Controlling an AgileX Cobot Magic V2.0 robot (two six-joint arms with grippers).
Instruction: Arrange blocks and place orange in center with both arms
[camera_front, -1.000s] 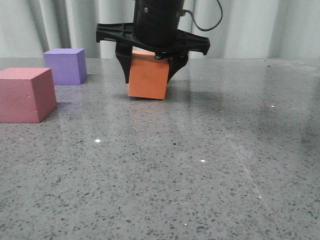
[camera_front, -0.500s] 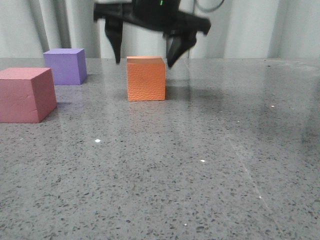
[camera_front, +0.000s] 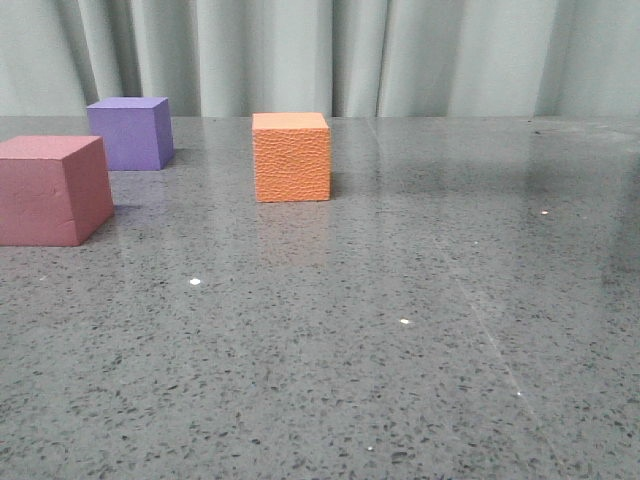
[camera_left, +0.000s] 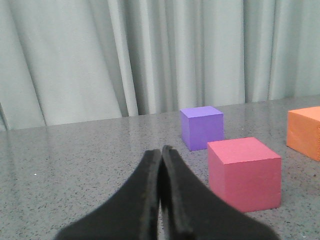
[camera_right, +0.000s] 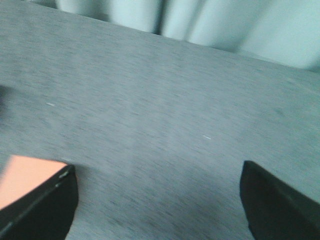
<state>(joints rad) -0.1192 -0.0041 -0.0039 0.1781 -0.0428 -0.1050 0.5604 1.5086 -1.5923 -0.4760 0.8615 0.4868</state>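
The orange cube (camera_front: 291, 157) stands alone on the grey table, near the middle of the front view. The purple cube (camera_front: 130, 132) sits behind and to its left, and the pink-red cube (camera_front: 52, 189) sits at the near left. No gripper shows in the front view. In the left wrist view my left gripper (camera_left: 161, 152) is shut and empty, short of the pink-red cube (camera_left: 244, 172), the purple cube (camera_left: 202, 127) and the orange cube (camera_left: 305, 131). In the blurred right wrist view my right gripper (camera_right: 157, 172) is open and empty above the table, with the orange cube (camera_right: 22, 177) beside one finger.
A speckled grey tabletop (camera_front: 400, 340) stretches to a pale pleated curtain (camera_front: 400, 50) at the back. The table's right half holds nothing that I can see.
The right gripper opened off the orange cube, rose and left the front view. The orange cube now rests square on the table. The other cubes have not moved.
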